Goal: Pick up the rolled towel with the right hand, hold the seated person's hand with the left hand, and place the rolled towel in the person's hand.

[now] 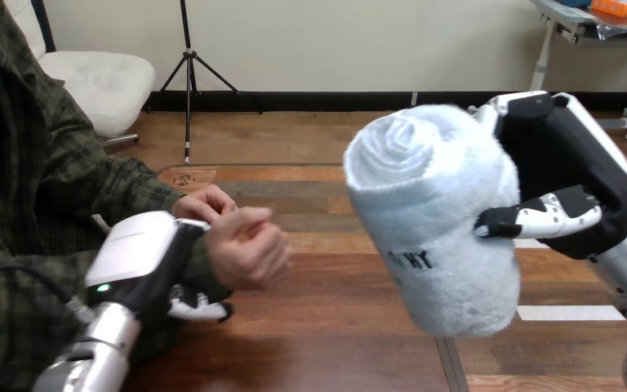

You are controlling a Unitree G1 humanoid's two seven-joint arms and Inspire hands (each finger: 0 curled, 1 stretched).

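My right hand (571,163) holds the rolled towel (433,212) clear above the worktop (326,327) at the right. The roll is tilted, its spiral end up and to the left, my thumb (539,216) across its front and my palm against its far side. At the left, my left hand (143,253) wraps the person's wrist (210,273), fingers curling under it. The person's nearer hand (249,245) is loosely closed, apart from the towel, with the person's farther hand (204,202) just behind it

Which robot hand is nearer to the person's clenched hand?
Left. The left hand sits at the wrist of the person's clenched hand, fingers curled beneath; the right hand is far right, gripping the rolled towel.
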